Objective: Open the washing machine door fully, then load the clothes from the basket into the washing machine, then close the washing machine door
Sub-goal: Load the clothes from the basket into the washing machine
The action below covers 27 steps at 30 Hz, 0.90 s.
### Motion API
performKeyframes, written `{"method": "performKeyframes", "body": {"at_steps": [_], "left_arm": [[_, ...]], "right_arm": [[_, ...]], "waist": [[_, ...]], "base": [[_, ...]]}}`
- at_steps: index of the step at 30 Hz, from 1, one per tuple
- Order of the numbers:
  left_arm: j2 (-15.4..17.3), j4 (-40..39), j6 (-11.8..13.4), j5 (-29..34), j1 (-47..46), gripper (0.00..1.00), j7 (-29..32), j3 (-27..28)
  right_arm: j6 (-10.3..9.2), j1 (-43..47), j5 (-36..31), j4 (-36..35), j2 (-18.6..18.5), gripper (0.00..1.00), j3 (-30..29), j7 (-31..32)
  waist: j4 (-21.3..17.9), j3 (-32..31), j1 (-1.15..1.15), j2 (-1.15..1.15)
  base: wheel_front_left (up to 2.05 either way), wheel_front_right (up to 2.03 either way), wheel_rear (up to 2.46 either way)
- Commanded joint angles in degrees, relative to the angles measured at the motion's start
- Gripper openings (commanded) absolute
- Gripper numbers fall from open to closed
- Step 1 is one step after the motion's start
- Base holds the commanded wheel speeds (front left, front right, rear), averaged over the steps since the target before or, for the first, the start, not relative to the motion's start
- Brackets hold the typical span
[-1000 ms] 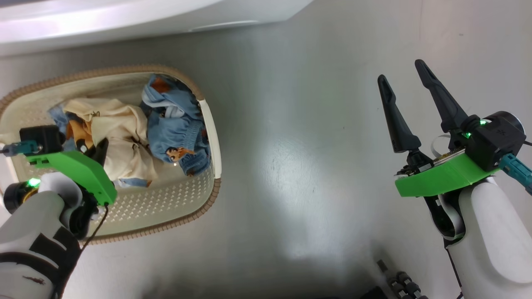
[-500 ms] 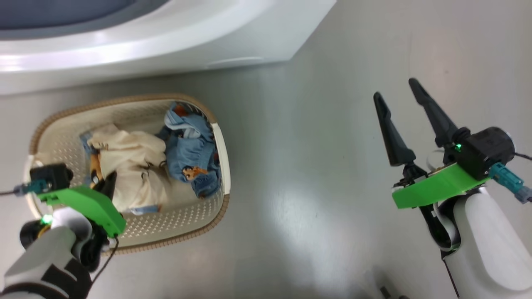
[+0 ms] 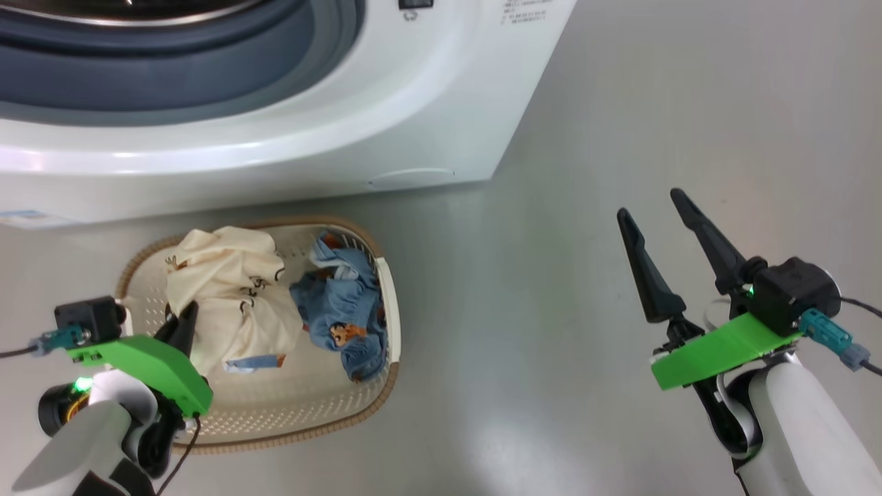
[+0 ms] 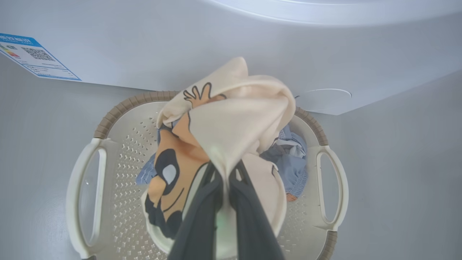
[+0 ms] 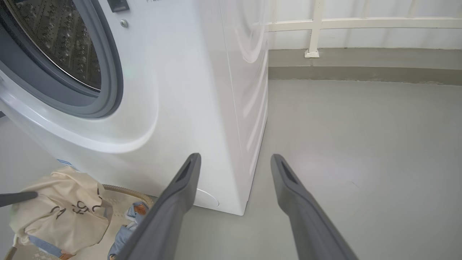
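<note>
Bright, even light; soft glare on floor (image 3: 493, 406) and washing machine (image 3: 310, 148).

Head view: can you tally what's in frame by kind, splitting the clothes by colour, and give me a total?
washing machine: 1
basket: 1
cream garment: 1
light blue heap: 1, separate pieces cannot be told
grippers: 2, left gripper shut on the cream garment, right gripper open
total: 6
</note>
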Motion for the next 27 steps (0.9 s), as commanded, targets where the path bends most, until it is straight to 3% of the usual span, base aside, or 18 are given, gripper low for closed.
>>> {"method": "performKeyframes", "body": {"at_steps": [1,18,27], "left_arm": [[2.4,-1.2,-0.1,2.1,1.9,0.00,-0.8,3.3],[0.5,-14.3,-0.1,22.2,15.0,0.00,-0.8,25.0],[-2.7,-25.2,-0.1,32.1,23.0,0.00,-0.8,35.7]], "right_arm": [[0.08,2.5,0.3,-1.0,-0.2,1.00,0.8,-0.4],[0.08,8.8,1.3,-0.4,-0.6,1.00,-1.1,-0.4],[0.08,12.6,1.7,-0.5,-1.0,1.00,-2.7,-0.4]], "waist": [[0.9,-3.1,0.00,0.01],[2.3,-12.9,0.00,0.01],[3.4,-17.4,0.00,0.01]], "base": [[0.00,0.00,0.00],[0.00,0.00,0.00],[0.00,0.00,0.00]]}}
